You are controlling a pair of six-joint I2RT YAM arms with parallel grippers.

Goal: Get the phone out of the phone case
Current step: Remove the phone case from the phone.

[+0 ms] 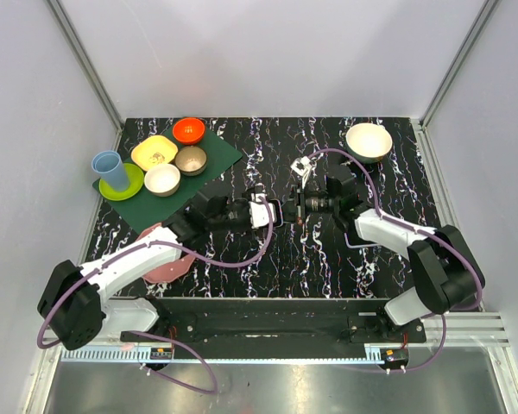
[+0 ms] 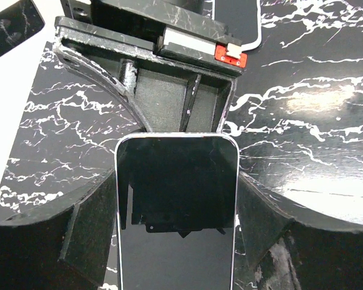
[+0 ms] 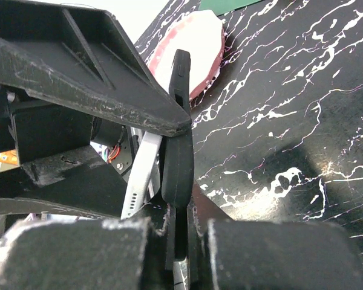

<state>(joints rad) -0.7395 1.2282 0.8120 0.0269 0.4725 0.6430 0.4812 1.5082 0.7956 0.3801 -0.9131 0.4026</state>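
In the left wrist view the phone [image 2: 176, 211], dark screen with a silver rim, stands between my left gripper's [image 2: 176, 184] fingers, which press on its two long sides. My right gripper [image 3: 181, 225] is shut on the edge of the black phone case [image 3: 178, 158], seen edge-on. The phone's silver side [image 3: 139, 175] leans away from the case on its left, a gap between them at the bottom. From above, both grippers [image 1: 257, 212] [image 1: 297, 207] meet nose to nose over the middle of the table. How much of the phone sits in the case is hidden.
A green mat [image 1: 216, 159] at the back left carries several bowls, a green plate and a blue cup [image 1: 110, 169]. A white bowl [image 1: 369, 141] stands at the back right. A pink plate [image 1: 164, 267] lies under the left arm. Grey walls close in three sides.
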